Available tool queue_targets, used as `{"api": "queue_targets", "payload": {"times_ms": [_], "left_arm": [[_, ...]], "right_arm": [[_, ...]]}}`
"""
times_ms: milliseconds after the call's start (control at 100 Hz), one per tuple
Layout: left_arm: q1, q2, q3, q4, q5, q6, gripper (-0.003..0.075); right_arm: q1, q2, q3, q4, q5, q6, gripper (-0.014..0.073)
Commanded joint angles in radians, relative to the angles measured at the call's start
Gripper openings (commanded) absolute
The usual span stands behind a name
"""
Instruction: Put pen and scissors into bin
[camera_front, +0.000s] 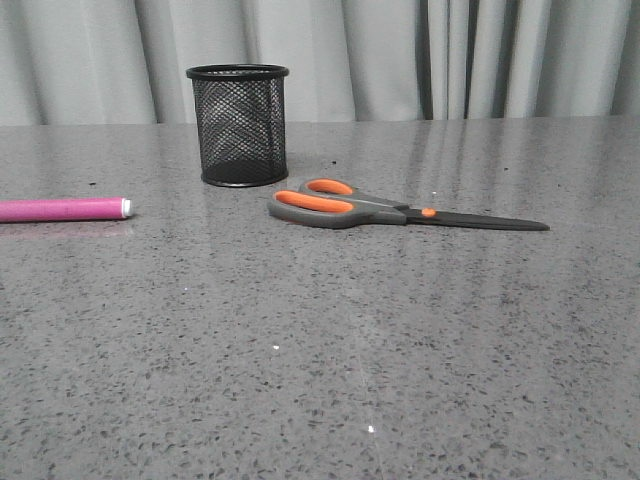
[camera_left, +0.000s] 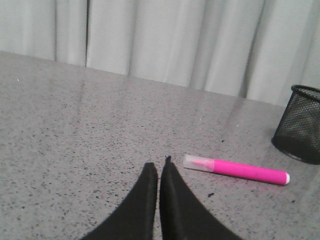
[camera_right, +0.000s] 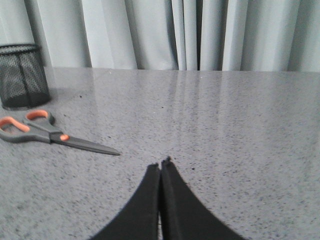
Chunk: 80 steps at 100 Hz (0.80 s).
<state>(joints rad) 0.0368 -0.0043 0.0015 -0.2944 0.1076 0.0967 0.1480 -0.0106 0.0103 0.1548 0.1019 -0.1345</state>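
Note:
The black wire-mesh bin (camera_front: 238, 125) stands upright at the back of the grey table, left of centre. The scissors (camera_front: 385, 207) lie flat just in front and right of it, orange-lined handles towards the bin, blades pointing right. The pink pen (camera_front: 62, 209) lies flat at the left edge, white tip pointing right. My left gripper (camera_left: 159, 168) is shut and empty, a short way from the pen's clear cap (camera_left: 236, 169); the bin (camera_left: 300, 123) is beyond the pen. My right gripper (camera_right: 160, 166) is shut and empty, apart from the scissors (camera_right: 47, 134) and the bin (camera_right: 22, 75). Neither gripper shows in the front view.
A grey speckled table (camera_front: 330, 350) runs back to pale grey curtains (camera_front: 420, 55). Nothing else stands on it in view.

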Motion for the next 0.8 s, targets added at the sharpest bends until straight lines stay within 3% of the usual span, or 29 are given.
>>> {"api": "queue_targets", "payload": {"times_ms": [0, 260, 380, 620, 790], "left_arm": [[-0.001, -0.031, 0.044, -0.122, -0.069, -0.005, -0.0019], [-0.001, -0.031, 0.043, -0.423, -0.069, -0.005, -0.0019], [-0.001, -0.031, 0.036, -0.501, -0.067, -0.005, -0.0019], [-0.001, -0.017, -0.043, -0.442, 0.029, 0.003, -0.0020], [-0.001, 0.085, -0.193, -0.205, 0.180, 0.003, -0.0020]], "right_arm": [[-0.005, -0.020, 0.015, 0.081, -0.108, 0.001, -0.0069], [-0.005, -0.020, 0.013, 0.385, -0.166, 0.001, -0.0069], [-0.005, -0.020, 0.011, 0.437, -0.155, 0.001, -0.0069], [-0.005, 0.045, -0.097, 0.408, -0.029, -0.003, -0.0055], [-0.005, 0.254, -0.249, 0.306, 0.114, -0.003, -0.0055]]}}
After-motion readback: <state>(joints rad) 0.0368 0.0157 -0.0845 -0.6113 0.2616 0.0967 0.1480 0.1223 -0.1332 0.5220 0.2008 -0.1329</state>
